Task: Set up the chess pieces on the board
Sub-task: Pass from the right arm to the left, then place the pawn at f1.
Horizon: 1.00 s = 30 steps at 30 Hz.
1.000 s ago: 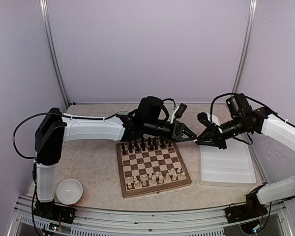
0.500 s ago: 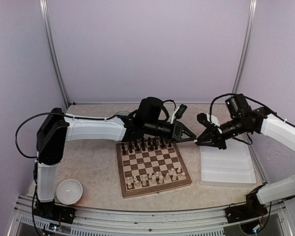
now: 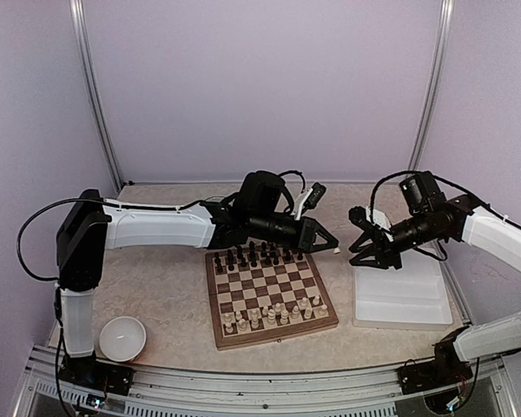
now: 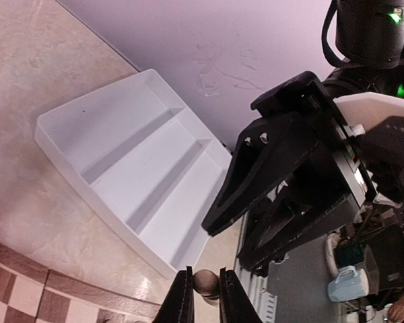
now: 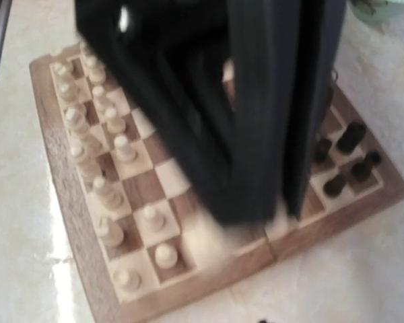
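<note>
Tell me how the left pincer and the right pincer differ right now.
The left pincer is shut on a small chess piece; the right pincer is open and holds nothing. The left pincer hangs just off the far right corner of the board; the right pincer hangs at the left edge of the white tray. Both are black and face each other, tips apart.

The board [image 3: 278, 335] is checkered in dark brown and pale squares inside a brown border. The chess pieces [image 3: 274, 314] along its near rows are light cream, and the chessmen [image 3: 252, 257] on the far rows are dark brown. The tray [image 3: 399, 300] and the bowl [image 3: 122, 339] are plain white. The tabletop [image 3: 161, 278] is beige with faint marbling. The left gripper [image 3: 328, 246] and right gripper [image 3: 358, 249] are black. The round-topped piece [image 4: 205, 281] between the left jaws looks tan.
</note>
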{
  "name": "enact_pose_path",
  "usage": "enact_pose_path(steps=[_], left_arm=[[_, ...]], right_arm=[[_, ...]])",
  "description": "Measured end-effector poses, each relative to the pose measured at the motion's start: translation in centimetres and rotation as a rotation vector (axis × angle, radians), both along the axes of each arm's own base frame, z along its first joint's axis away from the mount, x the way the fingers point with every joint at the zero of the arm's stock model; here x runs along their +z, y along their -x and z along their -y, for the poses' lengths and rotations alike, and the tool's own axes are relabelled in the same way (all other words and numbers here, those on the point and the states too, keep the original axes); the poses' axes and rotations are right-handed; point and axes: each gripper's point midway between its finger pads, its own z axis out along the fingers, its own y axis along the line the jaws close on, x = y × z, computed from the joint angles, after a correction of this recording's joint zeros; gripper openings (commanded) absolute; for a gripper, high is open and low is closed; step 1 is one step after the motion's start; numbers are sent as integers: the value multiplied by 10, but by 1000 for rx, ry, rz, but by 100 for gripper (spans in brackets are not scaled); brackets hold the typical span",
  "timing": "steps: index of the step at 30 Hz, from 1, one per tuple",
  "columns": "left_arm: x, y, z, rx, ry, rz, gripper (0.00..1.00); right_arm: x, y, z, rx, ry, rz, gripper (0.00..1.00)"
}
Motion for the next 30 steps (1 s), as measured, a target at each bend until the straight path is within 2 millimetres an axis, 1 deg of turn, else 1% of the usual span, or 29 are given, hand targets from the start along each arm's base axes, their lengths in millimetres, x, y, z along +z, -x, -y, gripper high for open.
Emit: enact_pose_path(steps=[3,6,9,11,13,15,19,22,26,30], left_arm=[[1,-3,-13,38,-41,93,13],[-1,-5,-33,86,-101,217,13],[-3,-1,-44,108,-154,332,13],[-9,4,-49,116,-191,403,13],[-20,10,-53,112,-235,452,13],[-33,14,-56,103,-270,474,13],[-57,13,-68,99,-340,496,12],[-66,12,-73,96,-369,510,13],[-80,16,-80,71,-406,517,13],[-86,20,-82,35,-432,522,14]], right_arm=[[-12,-3,13,-46,12,-19,35],[-27,-14,33,-139,20,-40,35],[-40,-25,50,-224,20,-49,35],[-49,-29,57,-262,20,-53,36],[-55,-30,61,-285,25,-57,36],[-57,-33,63,-301,28,-53,36],[-54,-41,66,-324,25,-25,36],[-54,-44,68,-334,28,-15,36],[-53,-46,69,-337,27,-2,36],[-53,-47,69,-337,27,0,36]])
